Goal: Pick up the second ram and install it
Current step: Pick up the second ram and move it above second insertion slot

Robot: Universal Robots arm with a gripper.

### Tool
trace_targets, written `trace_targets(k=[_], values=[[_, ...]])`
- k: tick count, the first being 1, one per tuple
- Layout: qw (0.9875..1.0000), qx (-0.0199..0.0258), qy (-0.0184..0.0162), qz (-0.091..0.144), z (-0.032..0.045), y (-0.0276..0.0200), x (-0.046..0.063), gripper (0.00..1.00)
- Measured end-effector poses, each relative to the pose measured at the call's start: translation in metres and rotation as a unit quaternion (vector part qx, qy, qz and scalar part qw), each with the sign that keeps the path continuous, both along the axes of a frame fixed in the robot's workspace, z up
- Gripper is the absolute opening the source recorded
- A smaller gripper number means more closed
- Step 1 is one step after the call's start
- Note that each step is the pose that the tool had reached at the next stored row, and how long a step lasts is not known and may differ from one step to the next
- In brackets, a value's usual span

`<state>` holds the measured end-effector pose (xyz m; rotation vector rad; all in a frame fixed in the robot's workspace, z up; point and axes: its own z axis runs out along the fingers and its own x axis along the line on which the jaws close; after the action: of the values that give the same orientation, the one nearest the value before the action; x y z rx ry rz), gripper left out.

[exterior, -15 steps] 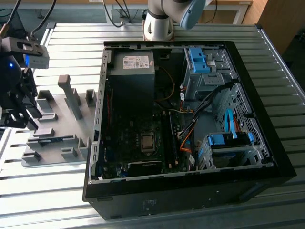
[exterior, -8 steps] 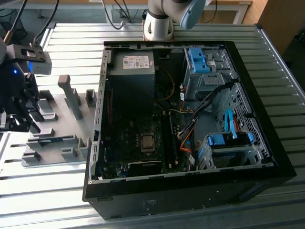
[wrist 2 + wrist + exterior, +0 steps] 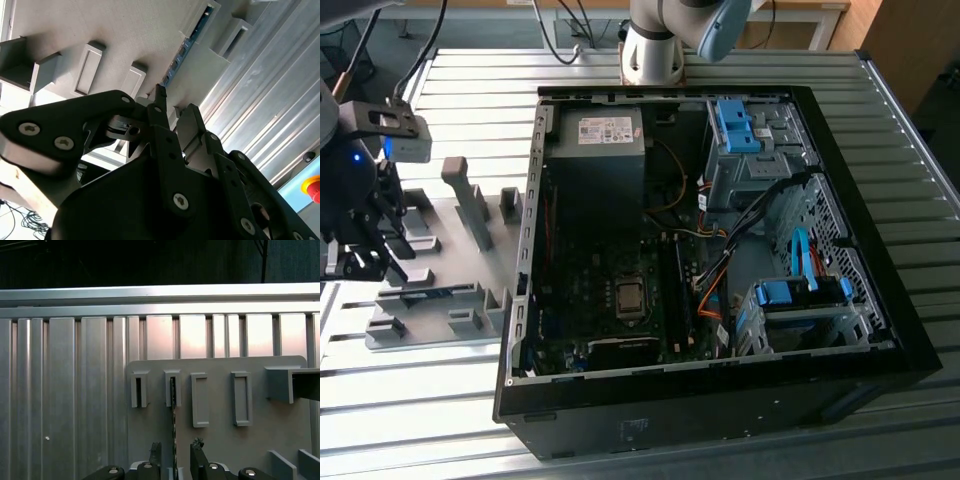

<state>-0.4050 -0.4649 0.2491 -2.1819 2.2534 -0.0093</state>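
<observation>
The second ram [image 3: 173, 420] stands on edge in a slotted grey holder block and appears as a thin dark line. In the second wrist view it is a blue-green strip [image 3: 187, 47] running along the grey holder plate [image 3: 100, 25]. My gripper [image 3: 175, 452] is open and straddles the near end of the stick, one finger on each side with a small gap to each. In the exterior view the gripper [image 3: 360, 262] hangs over the plate [image 3: 450, 215] at the far left, and the ram [image 3: 435, 292] lies in its holder beside it.
An open black computer case [image 3: 880, 360] lies to the exterior view's right of the plate, showing the motherboard [image 3: 610, 290], a power supply [image 3: 595, 150] and blue drive-bay clips [image 3: 735, 125]. Everything rests on a ribbed aluminium table [image 3: 420, 420]. A red button [image 3: 312, 187] sits off the table's edge.
</observation>
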Motion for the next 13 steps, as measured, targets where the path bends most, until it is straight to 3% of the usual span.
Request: trace_targets(k=[13], values=[[1.0, 0.0, 0.0007, -0.002, -0.0206, -0.0006, 0.0, 0.36]])
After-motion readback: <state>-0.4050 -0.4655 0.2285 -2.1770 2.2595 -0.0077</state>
